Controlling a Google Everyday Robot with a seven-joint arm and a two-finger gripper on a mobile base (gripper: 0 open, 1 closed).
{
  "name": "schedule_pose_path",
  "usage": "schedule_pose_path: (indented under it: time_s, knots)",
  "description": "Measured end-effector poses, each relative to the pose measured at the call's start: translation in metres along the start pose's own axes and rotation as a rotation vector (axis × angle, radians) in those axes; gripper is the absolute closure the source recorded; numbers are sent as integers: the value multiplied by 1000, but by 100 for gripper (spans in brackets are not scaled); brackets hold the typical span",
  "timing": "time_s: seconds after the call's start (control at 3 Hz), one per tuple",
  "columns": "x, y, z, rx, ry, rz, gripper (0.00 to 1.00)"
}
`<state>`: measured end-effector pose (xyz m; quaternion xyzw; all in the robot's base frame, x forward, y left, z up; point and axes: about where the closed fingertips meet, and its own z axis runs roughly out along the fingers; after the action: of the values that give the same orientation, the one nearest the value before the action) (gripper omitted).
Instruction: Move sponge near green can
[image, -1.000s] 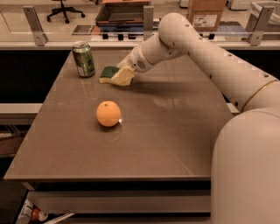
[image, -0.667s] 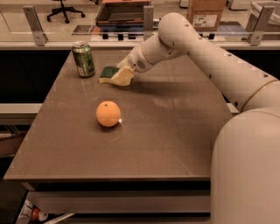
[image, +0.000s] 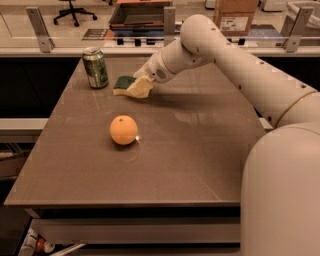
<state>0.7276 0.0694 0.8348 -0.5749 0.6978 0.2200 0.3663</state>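
Observation:
The sponge (image: 122, 83), dark green on top with pale yellow foam below, lies on the brown table (image: 200, 150) at the back left. The green can (image: 95, 67) stands upright just left of it, a small gap apart. My gripper (image: 140, 86) is down at the sponge's right end and covers that part of it. The arm reaches in from the right.
An orange (image: 124, 130) sits on the table in front of the sponge, toward the middle left. A rail with metal posts (image: 40, 30) runs behind the table's far edge. My robot body (image: 285, 190) fills the lower right.

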Motion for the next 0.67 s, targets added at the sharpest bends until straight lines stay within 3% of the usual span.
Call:
schedule_pose_path:
  time_s: [0.33,0.67]
  knots:
    - [0,0,0,0,0,0,13]
    - [0,1,3,-5,1,0,0]
